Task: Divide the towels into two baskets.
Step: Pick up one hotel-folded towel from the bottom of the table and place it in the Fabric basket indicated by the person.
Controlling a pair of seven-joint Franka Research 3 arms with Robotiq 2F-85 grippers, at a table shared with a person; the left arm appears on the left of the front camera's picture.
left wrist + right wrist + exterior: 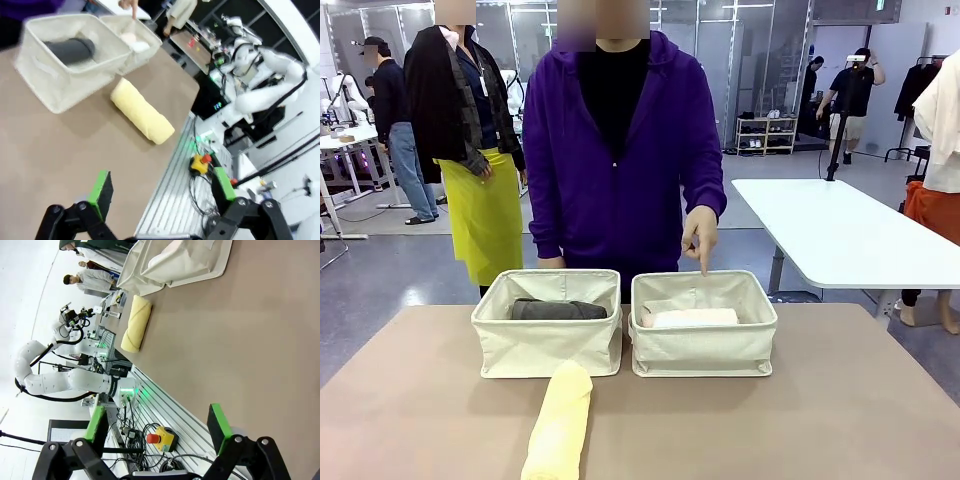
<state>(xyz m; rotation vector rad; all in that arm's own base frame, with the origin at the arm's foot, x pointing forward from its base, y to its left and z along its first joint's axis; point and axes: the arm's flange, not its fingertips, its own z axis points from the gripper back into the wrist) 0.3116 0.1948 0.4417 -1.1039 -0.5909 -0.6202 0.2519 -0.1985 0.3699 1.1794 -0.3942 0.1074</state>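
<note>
Two cream baskets stand side by side at the table's far side. The left basket (545, 348) (50, 85) holds a dark grey towel (558, 310) (70, 49). In the right basket (705, 350) (144, 56) (175, 270) lies a white towel (692, 318) (141, 46) with a pale pink towel's end (646, 320) beside it. A pale yellow towel (560, 420) (142, 117) (136, 322) lies on the table in front of the left basket. My left gripper (162, 192) and right gripper (157, 425) hang open and empty above the table's near edge.
A person in a purple hoodie stands behind the baskets, one hand (700, 238) pointing a finger down into the right basket. A red and yellow stop button (199, 162) (160, 438) and cables lie on the metal rail along the table's near edge.
</note>
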